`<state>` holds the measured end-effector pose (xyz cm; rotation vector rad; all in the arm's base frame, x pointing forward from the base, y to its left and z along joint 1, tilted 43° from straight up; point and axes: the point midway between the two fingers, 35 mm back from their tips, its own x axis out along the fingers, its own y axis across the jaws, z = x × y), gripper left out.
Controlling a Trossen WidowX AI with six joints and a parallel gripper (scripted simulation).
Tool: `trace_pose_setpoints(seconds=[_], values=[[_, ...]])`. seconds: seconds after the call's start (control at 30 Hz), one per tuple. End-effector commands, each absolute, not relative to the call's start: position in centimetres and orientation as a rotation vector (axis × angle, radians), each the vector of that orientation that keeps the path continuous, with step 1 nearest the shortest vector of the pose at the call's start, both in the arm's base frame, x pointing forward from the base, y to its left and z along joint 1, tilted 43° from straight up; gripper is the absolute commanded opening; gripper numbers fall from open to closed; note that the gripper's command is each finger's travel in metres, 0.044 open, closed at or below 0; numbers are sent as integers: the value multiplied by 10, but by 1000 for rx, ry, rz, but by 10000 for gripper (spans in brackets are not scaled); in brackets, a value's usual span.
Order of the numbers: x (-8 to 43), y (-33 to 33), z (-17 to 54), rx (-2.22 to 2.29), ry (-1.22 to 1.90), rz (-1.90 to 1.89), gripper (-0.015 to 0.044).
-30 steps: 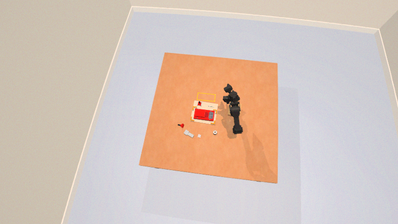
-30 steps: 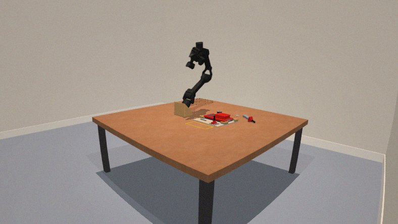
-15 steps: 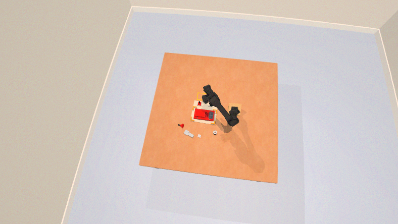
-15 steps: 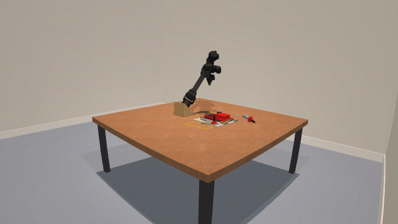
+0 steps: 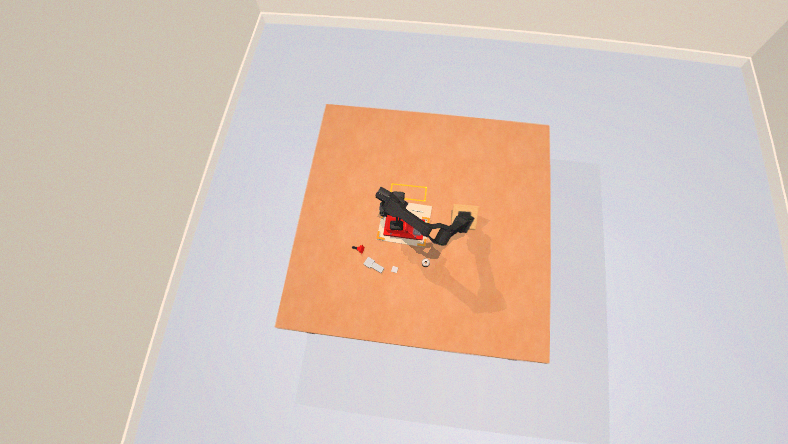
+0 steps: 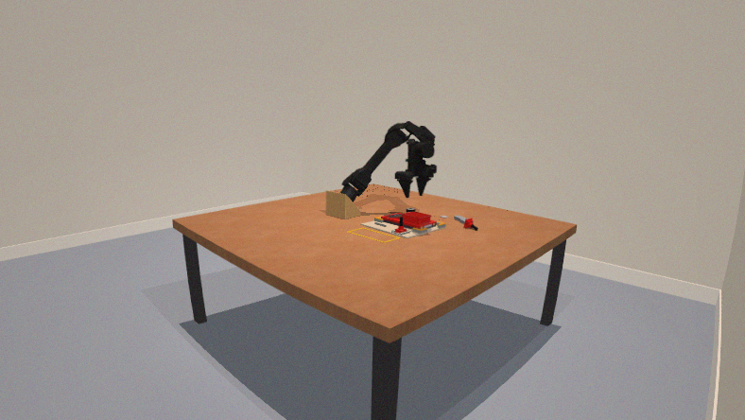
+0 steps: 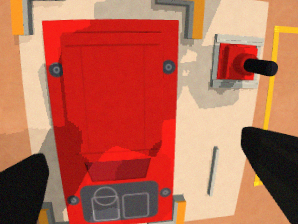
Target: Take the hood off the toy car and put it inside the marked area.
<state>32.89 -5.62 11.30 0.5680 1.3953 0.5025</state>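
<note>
The end effector [image 6: 414, 183] was seen hanging above the toy car [image 6: 414, 218], fingers pointed down and spread wide, with nothing held between them. In the exterior view a clear gap was noted between the fingertips and the car; no contact was observed.

In the wrist view the hood [image 7: 113, 106], a flat red panel, was found seated on the car, directly below and between the 2 dark fingertips. 1 fingertip was seen off the hood's left lower corner, the other off to the right over the cream base plate [image 7: 220, 129]. 4 small grey fasteners were counted near the hood's corners, and a grey block [image 7: 119, 203] was seen at its near end.

The car was recorded resting on the base plate on the surface [image 6: 322, 260]. The marked area [image 6: 372, 234], a yellow-outlined rectangle, was seen just beside the plate. A small red part with a black stub [image 7: 241, 64] was noted at the plate's edge. Several loose small pieces [image 5: 373, 265] were seen lying apart from the plate.
</note>
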Motion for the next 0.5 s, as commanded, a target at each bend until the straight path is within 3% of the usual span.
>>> trace_pose_setpoints(seconds=[0.0,0.47], values=[[336,-40,107,672,1453,493,440],[338,-36,102,672,1453,493,440]])
